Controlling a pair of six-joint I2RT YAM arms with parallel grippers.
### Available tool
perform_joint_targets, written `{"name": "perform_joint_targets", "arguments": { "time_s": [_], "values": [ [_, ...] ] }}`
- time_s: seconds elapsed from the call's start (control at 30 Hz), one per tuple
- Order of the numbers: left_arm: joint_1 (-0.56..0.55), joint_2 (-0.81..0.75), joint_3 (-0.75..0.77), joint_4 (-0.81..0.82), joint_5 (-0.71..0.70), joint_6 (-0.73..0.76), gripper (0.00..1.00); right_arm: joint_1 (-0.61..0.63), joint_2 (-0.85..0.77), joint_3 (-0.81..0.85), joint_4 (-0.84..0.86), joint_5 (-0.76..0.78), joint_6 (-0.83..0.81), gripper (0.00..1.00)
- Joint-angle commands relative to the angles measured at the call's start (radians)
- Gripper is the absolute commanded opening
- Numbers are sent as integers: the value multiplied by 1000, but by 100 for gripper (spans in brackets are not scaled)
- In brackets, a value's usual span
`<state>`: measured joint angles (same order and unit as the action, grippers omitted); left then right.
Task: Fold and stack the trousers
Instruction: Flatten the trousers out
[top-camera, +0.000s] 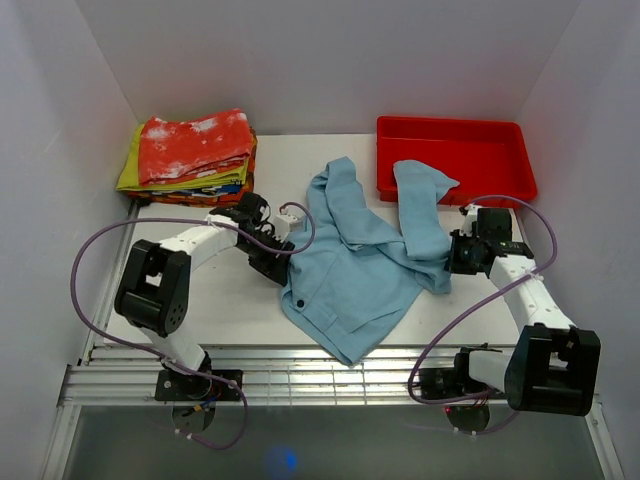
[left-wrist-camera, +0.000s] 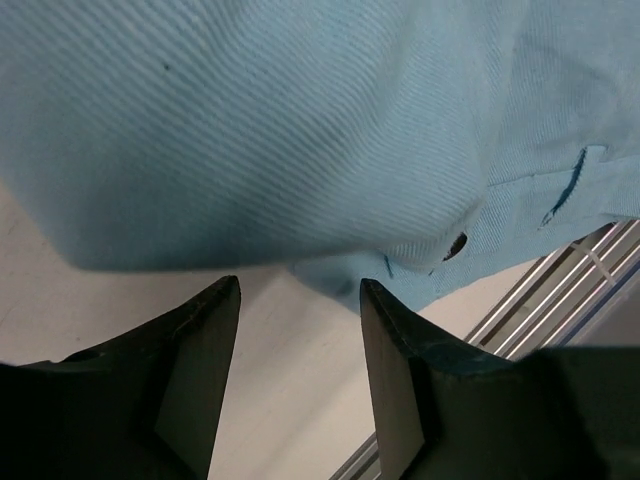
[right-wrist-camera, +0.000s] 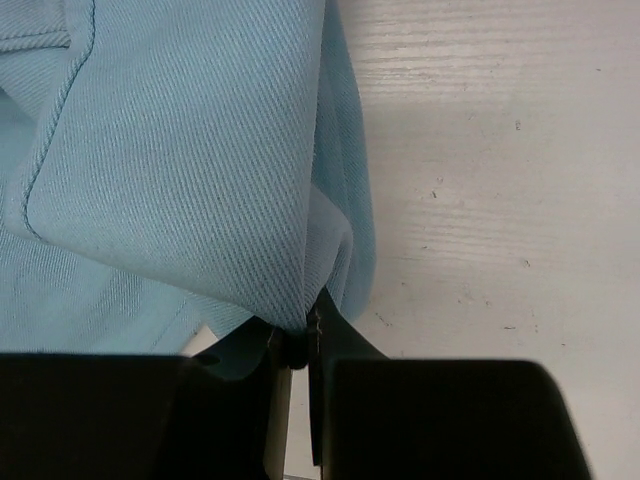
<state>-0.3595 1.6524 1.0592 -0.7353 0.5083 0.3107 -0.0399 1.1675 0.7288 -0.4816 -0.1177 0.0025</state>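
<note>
The light sky-blue trousers (top-camera: 355, 265) lie crumpled in the middle of the table, one leg running back left and the other draped over the rim of the red tray. My left gripper (top-camera: 275, 262) sits at the trousers' left edge. In the left wrist view it (left-wrist-camera: 300, 300) is open and empty, with the fabric (left-wrist-camera: 280, 130) just beyond the fingertips. My right gripper (top-camera: 455, 255) is at the trousers' right edge. In the right wrist view it (right-wrist-camera: 297, 335) is shut on a fold of the trousers (right-wrist-camera: 190, 170).
A red tray (top-camera: 480, 150) stands at the back right. A stack of folded clothes (top-camera: 190, 155), red-and-white on top, lies at the back left. Slotted rails (top-camera: 330, 375) run along the table's near edge. White walls close in on three sides.
</note>
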Motion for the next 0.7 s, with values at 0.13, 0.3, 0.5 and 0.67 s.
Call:
{"name": "perform_joint_targets", "arguments": {
  "time_s": [0.13, 0.3, 0.5, 0.67],
  "values": [
    [-9, 101, 2, 37, 9, -90, 53, -2, 41, 61, -45, -97, 13, 8],
    [107, 78, 19, -25, -118, -1, 0, -2, 44, 69, -52, -93, 2, 8],
    [404, 193, 404, -83, -423, 407, 0, -2, 73, 153, -65, -108, -130, 70],
    [404, 135, 530, -116, -410, 332, 60, -3, 202, 331, 76, -169, -151, 91]
  ]
}}
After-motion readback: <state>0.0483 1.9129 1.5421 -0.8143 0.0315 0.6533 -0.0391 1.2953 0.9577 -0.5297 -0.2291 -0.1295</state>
